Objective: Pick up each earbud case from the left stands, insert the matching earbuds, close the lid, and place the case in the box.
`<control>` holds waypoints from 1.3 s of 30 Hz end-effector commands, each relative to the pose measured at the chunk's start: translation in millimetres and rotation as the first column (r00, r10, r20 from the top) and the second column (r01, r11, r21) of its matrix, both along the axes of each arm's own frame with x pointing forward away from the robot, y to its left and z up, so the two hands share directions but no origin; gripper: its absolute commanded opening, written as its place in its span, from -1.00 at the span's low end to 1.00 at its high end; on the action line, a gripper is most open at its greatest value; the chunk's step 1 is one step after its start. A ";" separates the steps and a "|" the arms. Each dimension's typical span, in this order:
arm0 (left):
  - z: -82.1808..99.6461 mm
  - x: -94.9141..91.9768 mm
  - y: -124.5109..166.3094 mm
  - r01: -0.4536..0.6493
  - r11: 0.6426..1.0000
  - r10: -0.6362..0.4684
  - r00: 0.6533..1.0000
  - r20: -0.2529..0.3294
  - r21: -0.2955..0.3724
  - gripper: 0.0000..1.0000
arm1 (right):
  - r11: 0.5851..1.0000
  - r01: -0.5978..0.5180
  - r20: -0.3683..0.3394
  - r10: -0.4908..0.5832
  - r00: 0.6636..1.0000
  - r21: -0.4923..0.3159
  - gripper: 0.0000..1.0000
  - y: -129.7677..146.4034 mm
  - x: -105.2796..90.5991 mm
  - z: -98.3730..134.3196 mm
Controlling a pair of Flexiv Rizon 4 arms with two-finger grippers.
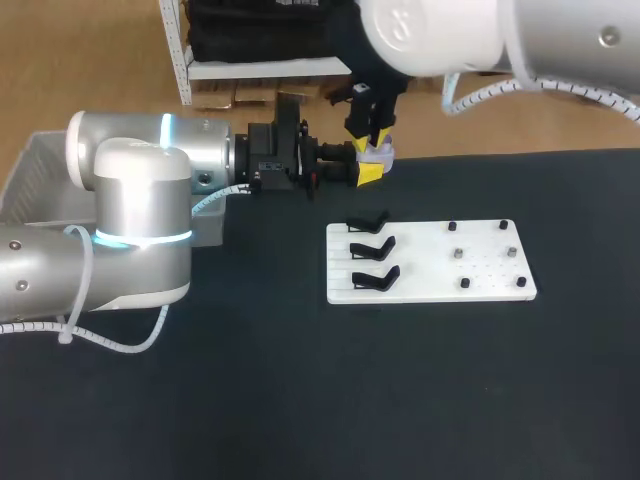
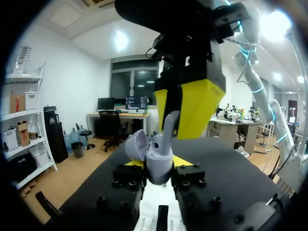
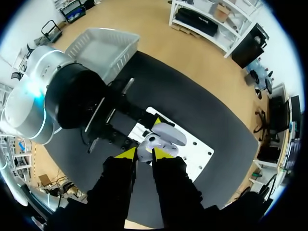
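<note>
The left fingers (image 2: 185, 161) are clamped on the earbud case (image 2: 159, 161), holding it steady above the far side of the bench (image 1: 420, 400). Its lid (image 2: 136, 144) is swung open, so the inside faces up. The right fingers (image 3: 126, 154) hang straight down over it, pinched on an earbud (image 2: 168, 126) whose stem points into the case, apparently to seat it. The three stands (image 1: 374, 250) on the white board (image 1: 480, 270) are bare. The box (image 1: 30, 170) sits beside the left arm.
</note>
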State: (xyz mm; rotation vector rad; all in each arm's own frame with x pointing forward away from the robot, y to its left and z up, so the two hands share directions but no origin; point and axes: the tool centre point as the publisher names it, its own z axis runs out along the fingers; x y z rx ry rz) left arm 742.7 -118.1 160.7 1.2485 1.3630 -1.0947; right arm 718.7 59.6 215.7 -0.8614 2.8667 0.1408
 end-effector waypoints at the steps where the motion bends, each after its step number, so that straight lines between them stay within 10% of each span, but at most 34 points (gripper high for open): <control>1: -1.9 -1.5 0.1 -0.006 1.000 0.006 1.000 0.007 -0.008 -1.00 | 1.000 0.008 0.002 -0.008 1.000 0.000 -1.00 -3.2 2.1 -1.2; 32: -1.9 -1.5 0.1 -0.006 1.000 0.006 1.000 0.007 -0.008 -1.00 | 1.000 0.007 0.000 -0.007 1.000 -0.022 -1.00 -6.5 3.4 -13.7; 39: -1.9 -1.5 0.1 -0.006 1.000 0.006 1.000 0.007 -0.008 -1.00 | 1.000 0.003 0.001 -0.003 1.000 -0.029 -0.45 -5.6 2.0 -13.0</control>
